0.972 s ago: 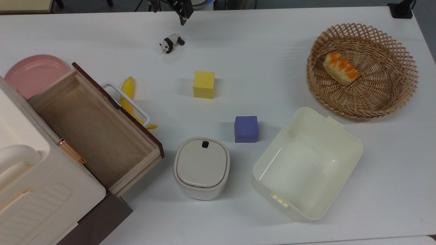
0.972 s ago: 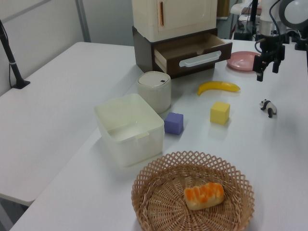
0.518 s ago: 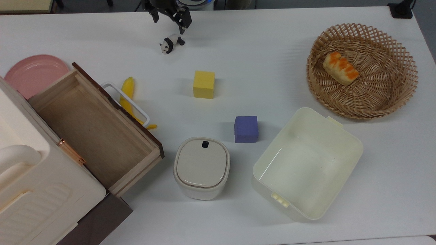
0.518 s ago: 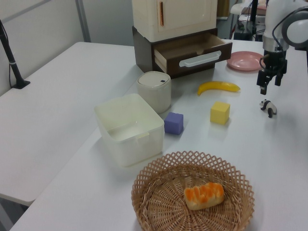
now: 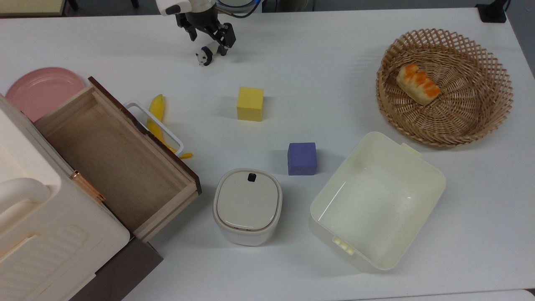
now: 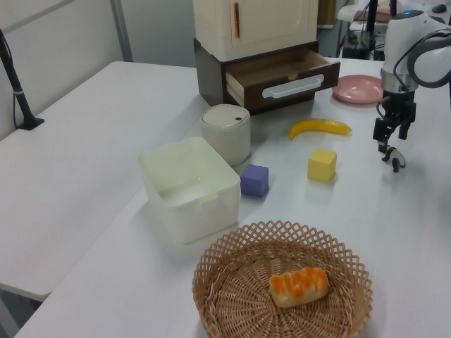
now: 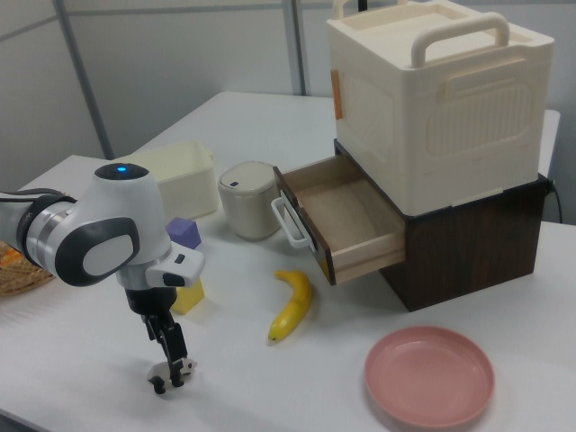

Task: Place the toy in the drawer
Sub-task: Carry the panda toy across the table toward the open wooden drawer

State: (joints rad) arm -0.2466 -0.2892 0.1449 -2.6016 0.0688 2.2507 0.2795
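The toy, a small black-and-white panda (image 5: 205,55) (image 6: 395,160) (image 7: 167,377), stands on the white table near the top view's upper edge. My gripper (image 5: 210,42) (image 6: 390,144) (image 7: 170,362) is open and low over the panda, one finger on each side of its body, not closed on it. The drawer (image 5: 113,154) (image 6: 280,71) (image 7: 347,216) is pulled out of the dark brown cabinet at the top view's left. It has a light-wood inside with nothing in it and a white handle.
A banana (image 5: 156,115) lies by the drawer's handle and a pink plate (image 5: 42,90) beside the cabinet. A yellow cube (image 5: 250,103), a purple cube (image 5: 301,158), a lidded pot (image 5: 247,205), a cream tub (image 5: 422,167) and a wicker basket (image 5: 493,62) holding bread stand on the table.
My gripper has come down from above the table's far edge to the panda and now straddles it. The panda and everything else have stayed in place.
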